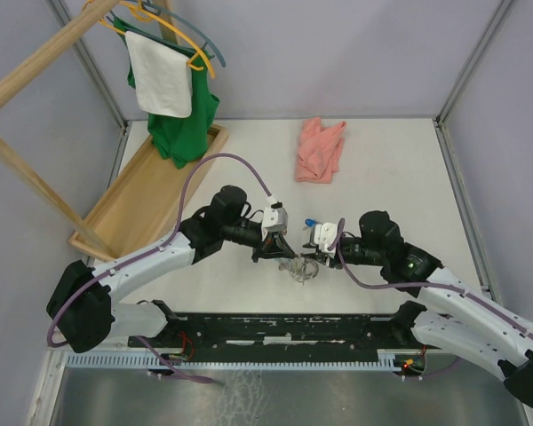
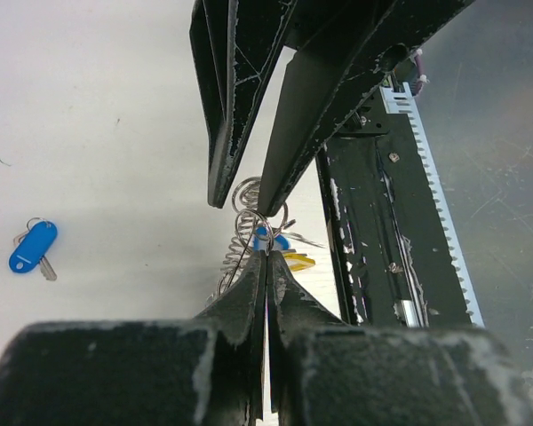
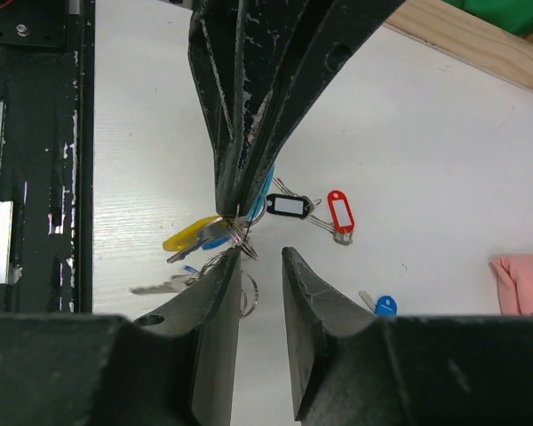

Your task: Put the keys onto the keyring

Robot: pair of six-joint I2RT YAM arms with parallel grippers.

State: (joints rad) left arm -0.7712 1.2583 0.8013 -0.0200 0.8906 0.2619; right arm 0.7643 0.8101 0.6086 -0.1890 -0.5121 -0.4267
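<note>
The keyring (image 3: 246,232), a wire loop strung with silvery pieces plus yellow and blue tags, hangs well above the table near its front edge (image 1: 300,269). My left gripper (image 2: 266,254) is shut on the ring's wire. It reaches in from the top of the right wrist view (image 3: 235,213). My right gripper (image 3: 262,254) faces it, open, its left fingertip (image 3: 234,257) touching the ring, nothing between the jaws. Loose keys lie on the table: one with a black tag (image 3: 289,206), one with a red tag (image 3: 339,209), one with a blue tag (image 3: 385,306) (image 2: 33,247).
A pink cloth (image 1: 320,149) lies at the back of the table. A wooden tray (image 1: 151,191) leans at the left under a rack with a green shirt (image 1: 188,124) and white towel on hangers. The black base rail (image 1: 284,330) runs along the near edge.
</note>
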